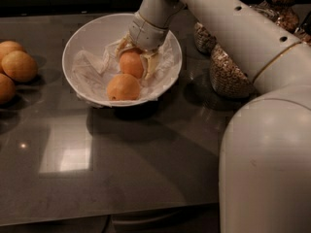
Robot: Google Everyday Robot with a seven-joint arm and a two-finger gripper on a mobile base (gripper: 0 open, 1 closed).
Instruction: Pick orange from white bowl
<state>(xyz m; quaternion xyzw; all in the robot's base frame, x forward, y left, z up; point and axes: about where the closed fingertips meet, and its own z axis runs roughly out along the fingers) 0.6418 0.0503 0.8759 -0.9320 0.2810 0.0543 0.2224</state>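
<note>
The white bowl (83, 32) stands on the dark counter at the upper middle, lined with a wrinkly white sheet (90, 70). Two round orange fruits lie in it. My gripper (135, 65) reaches down into the bowl from the upper right, and its fingers (152, 63) sit on both sides of the orange (130, 63), shut on it. That orange is raised slightly against its near twin (123, 87), which rests at the bowl's front. The fingertips are partly hidden by the orange and the sheet.
Several paler round fruits (18, 66) lie at the left edge of the counter. Glass jars of cereal (228, 74) stand right of the bowl behind my arm (262, 169), which fills the right foreground. The counter's front edge runs along the bottom.
</note>
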